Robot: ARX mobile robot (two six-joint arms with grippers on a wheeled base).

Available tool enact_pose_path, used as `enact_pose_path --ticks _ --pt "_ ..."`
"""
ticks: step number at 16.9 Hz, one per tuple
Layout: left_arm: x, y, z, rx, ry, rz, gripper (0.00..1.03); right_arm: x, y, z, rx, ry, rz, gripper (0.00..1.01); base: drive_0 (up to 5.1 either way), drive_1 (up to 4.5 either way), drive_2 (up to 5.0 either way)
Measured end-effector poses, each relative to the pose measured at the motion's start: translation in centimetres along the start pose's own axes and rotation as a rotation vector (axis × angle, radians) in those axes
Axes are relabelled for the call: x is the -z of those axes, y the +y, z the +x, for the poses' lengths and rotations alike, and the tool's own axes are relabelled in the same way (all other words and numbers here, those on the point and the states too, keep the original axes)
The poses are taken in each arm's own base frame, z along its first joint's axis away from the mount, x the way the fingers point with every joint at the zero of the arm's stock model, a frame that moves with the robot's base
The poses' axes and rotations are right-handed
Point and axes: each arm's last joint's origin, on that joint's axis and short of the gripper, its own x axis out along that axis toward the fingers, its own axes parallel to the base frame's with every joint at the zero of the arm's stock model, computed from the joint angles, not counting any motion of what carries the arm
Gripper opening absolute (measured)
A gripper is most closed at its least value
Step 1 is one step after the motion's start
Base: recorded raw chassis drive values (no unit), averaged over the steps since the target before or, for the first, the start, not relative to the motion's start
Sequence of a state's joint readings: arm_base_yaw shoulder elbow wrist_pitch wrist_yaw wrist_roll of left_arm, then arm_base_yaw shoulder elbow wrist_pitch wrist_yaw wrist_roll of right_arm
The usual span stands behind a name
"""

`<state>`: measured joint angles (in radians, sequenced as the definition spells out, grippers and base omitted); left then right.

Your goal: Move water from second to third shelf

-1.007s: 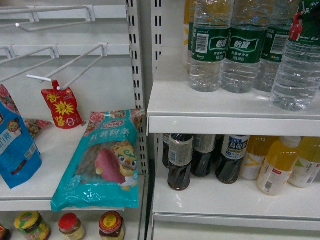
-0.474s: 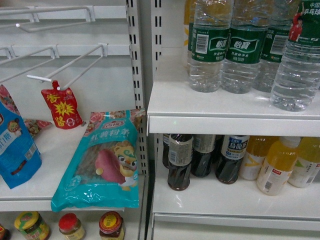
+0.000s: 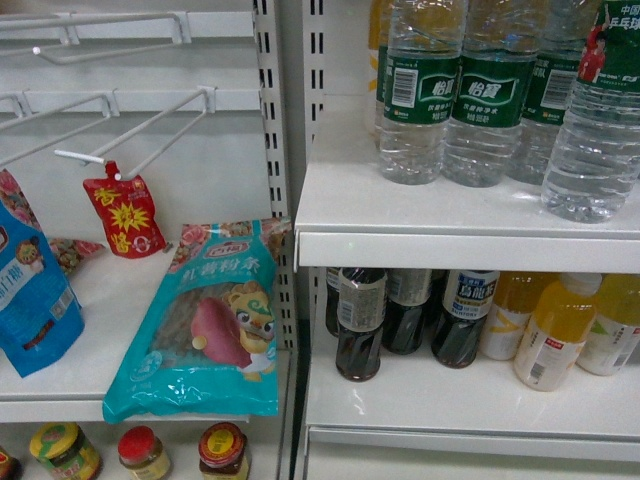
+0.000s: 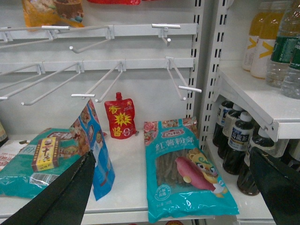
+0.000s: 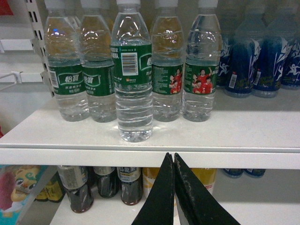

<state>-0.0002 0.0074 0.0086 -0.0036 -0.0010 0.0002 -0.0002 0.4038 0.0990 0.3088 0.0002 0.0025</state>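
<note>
Nearest the right wrist camera, the right gripper [image 5: 174,161] sits low in front of the white shelf edge [image 5: 150,158], its two dark fingers pressed together and clasping nothing. Just beyond and a little left of those tips, one water bottle [image 5: 133,75] stands upright at the front of the shelf, forward of its row, barcode side facing out. My read is that standing clear of the others makes it the easy pick, with room for fingers on both sides. It is up and apart from the jaws, not touching them; they would need to part and rise to reach it. Behind it the remaining green-labelled water bottles [image 5: 171,70] line up shoulder to shoulder, then blue-labelled bottles [image 5: 255,56] further right. Below, dark cola bottles [image 5: 79,192] crowd the lower shelf. Over on the left, the left gripper [image 4: 173,187] hangs spread wide and empty above a teal snack bag [image 4: 185,176] lying flat.
</note>
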Motion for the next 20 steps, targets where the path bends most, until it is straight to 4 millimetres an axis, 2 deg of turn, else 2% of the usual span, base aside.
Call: enact_pose_path --ticks 8,11,13,14,18,20 --pt "0.0 0.0 0.0 0.0 0.0 0.0 0.98 2.1 0.0 -1.4 0.0 -0.002 0.0 0.02 0.0 0.0 0.0" --pt "0.0 0.0 0.0 0.0 0.0 0.0 0.98 2.1 0.0 -1.7 0.0 -0.011 0.0 0.02 0.0 0.0 0.0" --pt "0.0 0.0 0.0 -0.001 0.0 0.0 0.98 2.7 0.0 -2.6 0.0 0.041 0.0 0.02 0.0 0.0 0.0" --pt "0.0 0.0 0.0 0.0 0.0 0.0 0.98 2.1 0.0 -2.9 -0.001 -0.025 0.0 0.02 0.0 0.0 0.0" --pt "0.0 0.0 0.0 0.0 0.0 0.0 0.98 2.4 0.0 -2.9 0.0 -0.002 -0.002 0.03 0.0 0.0 0.0" --pt "0.0 0.0 0.0 0.0 0.0 0.0 0.98 2.4 0.0 -2.9 0.0 -0.002 -0.001 0.29 0.0 0.0 0.0"
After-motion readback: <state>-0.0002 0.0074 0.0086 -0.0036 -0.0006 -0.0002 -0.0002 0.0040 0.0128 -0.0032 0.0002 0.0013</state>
